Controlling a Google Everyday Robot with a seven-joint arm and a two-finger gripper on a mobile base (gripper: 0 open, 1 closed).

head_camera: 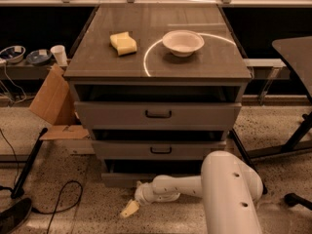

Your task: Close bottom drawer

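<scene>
The grey cabinet (pixel 158 48) has three drawers. The bottom drawer (pixel 119 179) is the narrowest grey front at floor level; a dark gap shows above it, so it stands slightly out. Its handle is hidden behind my arm. My white arm (pixel 229 194) reaches left across the drawer's front. My gripper (pixel 130 208) hangs low in front of the drawer's left part, near the floor, pointing down and left.
A yellow sponge (pixel 123 43) and a white bowl (pixel 183 42) sit on the cabinet top. The top drawer (pixel 158 113) and middle drawer (pixel 158 150) stand slightly out. Cardboard (pixel 51 101) leans at the left. Black cables (pixel 63 199) lie on the floor. A table leg (pixel 297 135) stands at the right.
</scene>
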